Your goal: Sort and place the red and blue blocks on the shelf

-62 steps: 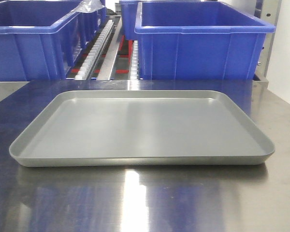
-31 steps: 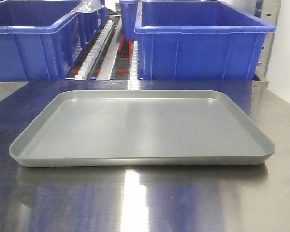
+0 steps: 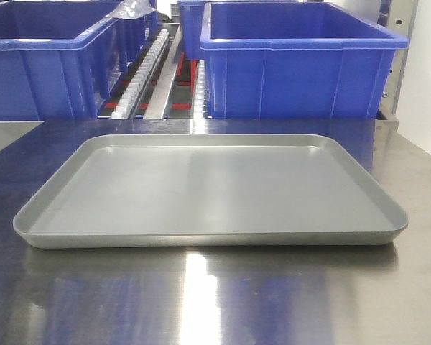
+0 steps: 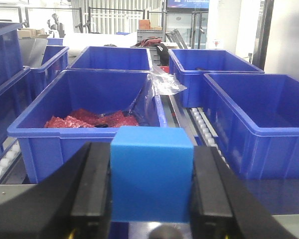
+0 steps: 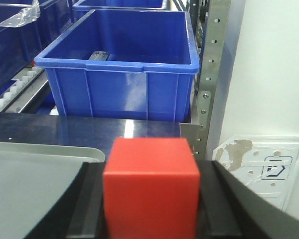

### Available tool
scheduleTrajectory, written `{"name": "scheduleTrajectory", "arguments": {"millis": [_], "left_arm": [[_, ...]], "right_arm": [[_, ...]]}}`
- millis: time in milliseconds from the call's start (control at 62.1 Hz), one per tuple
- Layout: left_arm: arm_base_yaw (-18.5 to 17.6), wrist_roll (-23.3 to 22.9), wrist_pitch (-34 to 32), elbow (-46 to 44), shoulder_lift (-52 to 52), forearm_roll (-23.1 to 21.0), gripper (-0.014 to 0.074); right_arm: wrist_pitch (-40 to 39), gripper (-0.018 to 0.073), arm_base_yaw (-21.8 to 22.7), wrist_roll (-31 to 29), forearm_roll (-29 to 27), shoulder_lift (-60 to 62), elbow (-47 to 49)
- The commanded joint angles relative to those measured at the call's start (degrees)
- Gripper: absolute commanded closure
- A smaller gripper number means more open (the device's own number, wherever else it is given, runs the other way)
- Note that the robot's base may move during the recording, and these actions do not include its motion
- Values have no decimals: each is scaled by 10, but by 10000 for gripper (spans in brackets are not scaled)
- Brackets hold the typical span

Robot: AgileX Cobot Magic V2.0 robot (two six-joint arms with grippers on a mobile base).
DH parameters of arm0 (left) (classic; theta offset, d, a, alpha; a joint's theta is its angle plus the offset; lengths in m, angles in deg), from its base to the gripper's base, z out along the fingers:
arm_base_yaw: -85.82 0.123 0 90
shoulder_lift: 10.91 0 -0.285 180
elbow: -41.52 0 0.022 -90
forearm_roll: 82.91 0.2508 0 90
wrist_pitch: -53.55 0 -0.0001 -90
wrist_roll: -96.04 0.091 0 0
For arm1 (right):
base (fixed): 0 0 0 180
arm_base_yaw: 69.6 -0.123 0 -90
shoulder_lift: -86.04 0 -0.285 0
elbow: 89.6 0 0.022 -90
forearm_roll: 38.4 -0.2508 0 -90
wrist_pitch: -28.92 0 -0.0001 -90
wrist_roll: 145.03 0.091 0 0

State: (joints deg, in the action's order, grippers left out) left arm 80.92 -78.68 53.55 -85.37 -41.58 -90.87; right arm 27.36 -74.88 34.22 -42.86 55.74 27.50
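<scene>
Two cubes are gripped, one per arm. The blue block (image 4: 151,174) sits squarely between the left fingers (image 4: 92,191), which pinch it on its two side faces. It is held in front of a blue bin (image 4: 50,144) containing red packets (image 4: 89,119). The red block (image 5: 150,186) sits between the right fingers (image 5: 84,209), pinched the same way. It is over the steel table (image 5: 89,128), beside the corner of the grey tray (image 5: 35,154), facing a second blue bin (image 5: 119,84). Seen from the front, the tray lies flat on the table, with the shelf (image 3: 152,68) and its roller tracks behind.
</scene>
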Motion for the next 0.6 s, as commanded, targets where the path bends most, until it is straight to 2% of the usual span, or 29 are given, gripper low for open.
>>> {"name": "scheduleTrajectory", "arguments": {"millis": [0,580], "left_arm": [[1,-1,-45,-17,-3,0,473],[1,-1,-45,-17,-3,0,473]], "right_arm": [[-55,508,5,0,4,-2,16],[-55,508,5,0,4,-2,16]]}}
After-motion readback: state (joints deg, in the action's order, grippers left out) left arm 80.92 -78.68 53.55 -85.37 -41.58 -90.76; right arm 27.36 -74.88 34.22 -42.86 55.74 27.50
